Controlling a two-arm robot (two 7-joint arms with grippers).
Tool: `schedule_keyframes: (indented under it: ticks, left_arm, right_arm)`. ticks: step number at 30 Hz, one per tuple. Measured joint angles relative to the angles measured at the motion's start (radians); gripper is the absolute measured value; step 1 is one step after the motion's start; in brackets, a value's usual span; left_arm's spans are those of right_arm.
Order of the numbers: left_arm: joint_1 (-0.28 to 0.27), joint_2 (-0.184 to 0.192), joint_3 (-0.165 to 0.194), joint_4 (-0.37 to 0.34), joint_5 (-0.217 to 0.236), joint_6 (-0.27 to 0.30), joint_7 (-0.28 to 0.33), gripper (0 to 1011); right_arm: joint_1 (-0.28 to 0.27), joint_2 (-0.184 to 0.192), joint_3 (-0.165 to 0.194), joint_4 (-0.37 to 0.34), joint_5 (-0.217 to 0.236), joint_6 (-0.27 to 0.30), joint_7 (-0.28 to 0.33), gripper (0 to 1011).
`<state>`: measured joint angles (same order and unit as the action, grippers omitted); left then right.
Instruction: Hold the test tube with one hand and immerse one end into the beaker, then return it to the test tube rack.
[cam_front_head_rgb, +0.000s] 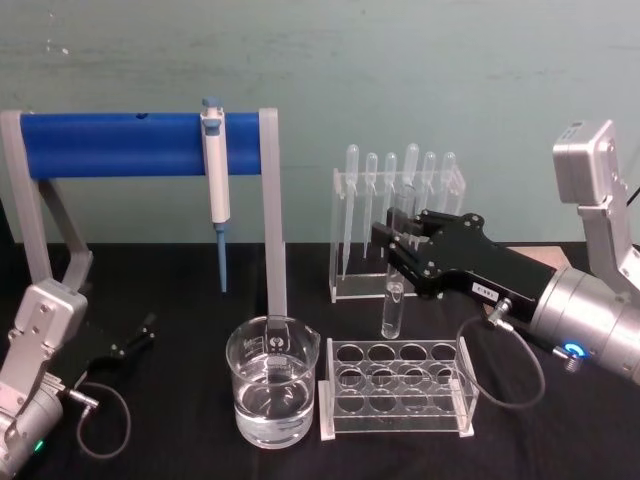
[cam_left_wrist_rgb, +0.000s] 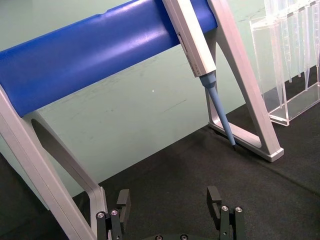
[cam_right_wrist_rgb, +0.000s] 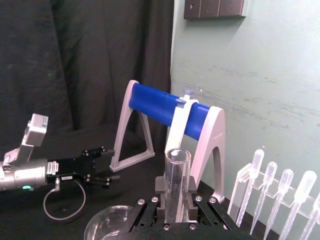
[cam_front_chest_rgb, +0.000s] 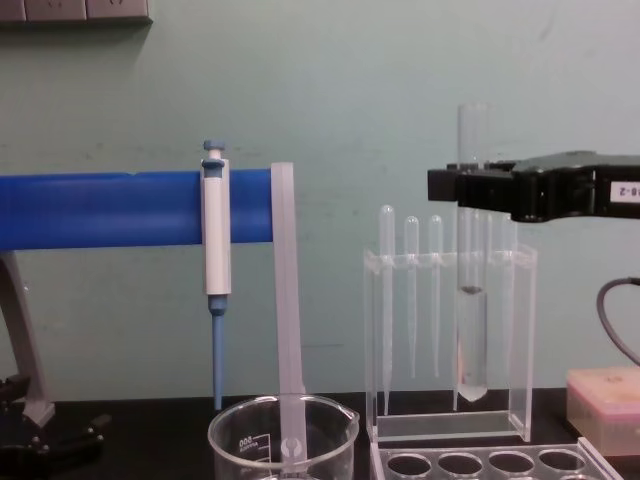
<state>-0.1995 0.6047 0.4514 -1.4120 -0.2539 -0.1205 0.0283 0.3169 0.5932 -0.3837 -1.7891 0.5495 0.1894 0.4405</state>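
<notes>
My right gripper (cam_front_head_rgb: 393, 243) is shut on the test tube (cam_front_head_rgb: 392, 306), a clear glass tube held upright by its upper part. Its round bottom hangs a little above the back edge of the clear rack with round holes (cam_front_head_rgb: 398, 392). The chest view shows the tube (cam_front_chest_rgb: 471, 300) in front of the pipette stand, clamped by the black fingers (cam_front_chest_rgb: 452, 187). From the right wrist, the open rim (cam_right_wrist_rgb: 177, 156) stands up between the pads. The beaker (cam_front_head_rgb: 272, 395), part-filled with clear liquid, sits to the tube's left on the black table. My left gripper (cam_front_head_rgb: 135, 337) rests open at the far left.
A blue bar stand (cam_front_head_rgb: 110, 143) with grey legs holds a blue-and-white micropipette (cam_front_head_rgb: 215, 180) behind the beaker. A clear stand with several plastic pipettes (cam_front_head_rgb: 400, 215) is behind the tube. A pink box (cam_front_chest_rgb: 603, 395) sits at the right.
</notes>
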Motion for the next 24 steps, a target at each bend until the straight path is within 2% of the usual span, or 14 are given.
schedule_keyframes:
  ticks: [5,9,13,15,20,21,24]
  left_arm:
    - [0.000,0.000,0.000,0.000,0.000,0.000,0.000,1000]
    - [0.000,0.000,0.000,0.000,0.000,0.000,0.000,1000]
    - [0.000,0.000,0.000,0.000,0.000,0.000,0.000,1000]
    - [0.000,0.000,0.000,0.000,0.000,0.000,0.000,1000]
    - [0.000,0.000,0.000,0.000,0.000,0.000,0.000,1000]
    - [0.000,0.000,0.000,0.000,0.000,0.000,0.000,1000]
    - [0.000,0.000,0.000,0.000,0.000,0.000,0.000,1000]
  right_arm:
    - [0.011,-0.008,-0.008,-0.013,0.011,-0.001,0.004,228]
    - [0.031,-0.024,-0.030,-0.017,0.016,-0.001,0.015,227]
    - [0.063,-0.053,-0.069,-0.008,0.009,-0.009,0.024,227]
    - [0.085,-0.079,-0.096,0.005,-0.002,-0.019,0.026,227]
    - [0.107,-0.111,-0.130,0.033,-0.023,-0.036,0.028,227]
    - [0.117,-0.131,-0.146,0.055,-0.034,-0.047,0.028,227]
    - [0.122,-0.147,-0.157,0.079,-0.041,-0.056,0.028,227]
